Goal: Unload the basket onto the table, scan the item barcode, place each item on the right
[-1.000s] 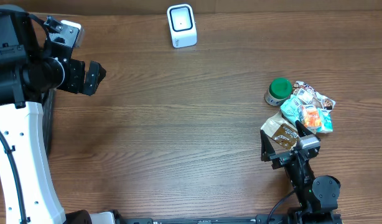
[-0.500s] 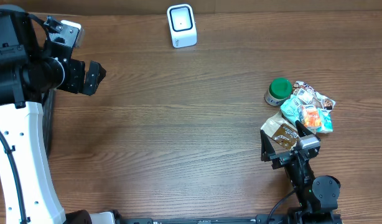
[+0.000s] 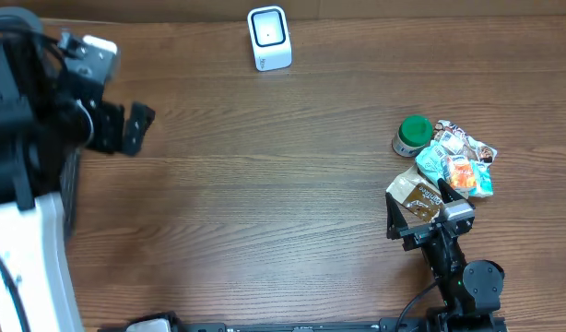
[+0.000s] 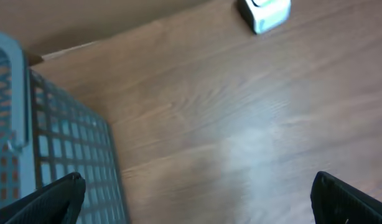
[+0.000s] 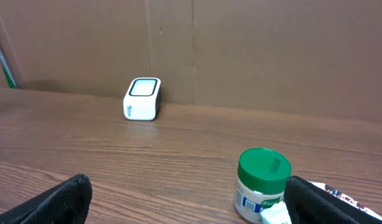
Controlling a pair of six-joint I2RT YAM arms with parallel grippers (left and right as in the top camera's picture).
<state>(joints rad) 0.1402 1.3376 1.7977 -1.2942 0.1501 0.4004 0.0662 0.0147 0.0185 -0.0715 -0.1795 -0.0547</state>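
We are only starting: nothing is being held, so picking an item and showing its barcode to the scanner (image 3: 269, 38), far ahead of both arms, are both remaining. Our right gripper (image 3: 421, 208) is hovering with jaws wide apart, the green-lidded jar (image 3: 412, 135) and snack packets (image 3: 458, 164) lying just ahead of it. Our left gripper (image 3: 135, 127), likewise spread and empty, is hanging beside a mesh basket (image 4: 54, 155), whose inside we are not seeing.

The brown wooden table (image 3: 265, 184) has smooth, faintly shiny grain. The small white plastic scanner box (image 3: 269, 38) is glossy, the green-lidded plastic jar (image 3: 414, 131) smooth, the crinkled foil snack packets (image 3: 460, 168) gleaming. The blue-grey plastic mesh basket (image 4: 60, 149) and brown cardboard wall (image 5: 272, 50) look matt
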